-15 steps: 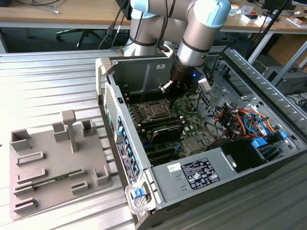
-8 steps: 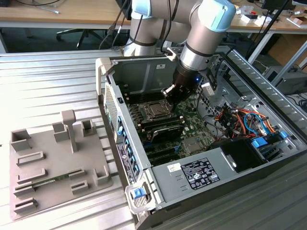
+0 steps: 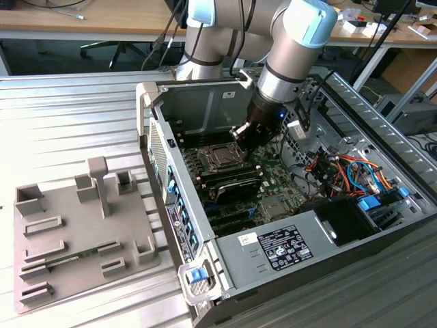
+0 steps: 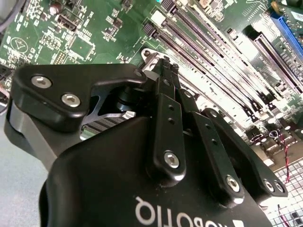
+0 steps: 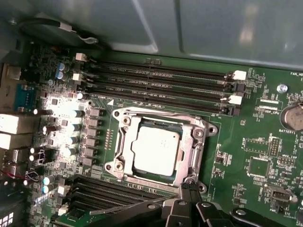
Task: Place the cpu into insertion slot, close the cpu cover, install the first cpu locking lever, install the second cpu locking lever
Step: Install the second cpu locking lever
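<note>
One CPU seated, cover down, levers the open question

Item: cpu (image 5: pixel 155 150), dull silver square, lying in its socket on the motherboard (image 5: pixel 246 142), showing through the window of the cpu cover (image 5: pixel 161 124). The cover appears folded flat over the chip.

Item: hand (image 5: pixel 190 188), black, fingers (image 4: pixel 166 78) pressed together with nothing seen between them. In the first wrist view its tips sit at the socket's edge, just beside the frame corner. In the exterior view the hand (image 3: pixel 244 131) hangs low inside the open computer case (image 3: pixel 179 205), near the socket.

Item: memory slots (image 5: pixel 161 80), running alongside the socket on two sides.

Risks, as judged:
- Tips slipping off a thin locking lever would let it spring back, leaving the cover loose.
- Pressing off-line could scrape the board or nearby small components.
- A cover not fully flat, if forced, could strain the chip and the socket beneath.
</note>
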Controlling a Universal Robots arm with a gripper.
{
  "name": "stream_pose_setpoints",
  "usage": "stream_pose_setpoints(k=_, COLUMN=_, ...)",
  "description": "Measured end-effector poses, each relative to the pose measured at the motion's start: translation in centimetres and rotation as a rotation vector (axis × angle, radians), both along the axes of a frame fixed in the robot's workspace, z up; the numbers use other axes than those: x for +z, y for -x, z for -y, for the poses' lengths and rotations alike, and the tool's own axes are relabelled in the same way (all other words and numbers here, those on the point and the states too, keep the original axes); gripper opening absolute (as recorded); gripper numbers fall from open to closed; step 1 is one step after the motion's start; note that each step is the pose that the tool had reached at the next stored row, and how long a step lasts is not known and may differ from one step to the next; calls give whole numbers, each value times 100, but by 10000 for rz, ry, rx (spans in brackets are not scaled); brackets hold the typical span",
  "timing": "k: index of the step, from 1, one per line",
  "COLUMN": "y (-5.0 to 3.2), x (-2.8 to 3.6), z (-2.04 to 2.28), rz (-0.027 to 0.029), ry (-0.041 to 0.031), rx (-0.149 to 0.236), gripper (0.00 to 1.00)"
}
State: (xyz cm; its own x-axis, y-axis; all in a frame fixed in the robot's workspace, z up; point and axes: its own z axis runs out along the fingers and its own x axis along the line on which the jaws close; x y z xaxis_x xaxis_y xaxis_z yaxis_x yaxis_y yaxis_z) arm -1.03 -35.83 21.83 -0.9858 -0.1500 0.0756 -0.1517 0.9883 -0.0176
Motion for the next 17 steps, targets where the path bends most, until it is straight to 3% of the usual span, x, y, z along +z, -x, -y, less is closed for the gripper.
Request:
stream_pose_setpoints(k=3, y=6, x=-4, z=16, rz=1, ry=38, rx=-61, gripper=11)
stream_pose_setpoints(k=9, y=323, x=-8, z=28, rz=19, ry=40, rx=-62, gripper=11)
stream_pose_setpoints(k=12, y=425, x=-11, z=28, rz=24, ry=38, rx=-63, gripper=11)
stream_pose_setpoints(k=17, y=454, x=-10, z=92, rz=24, ry=39, rx=-64, gripper=11)
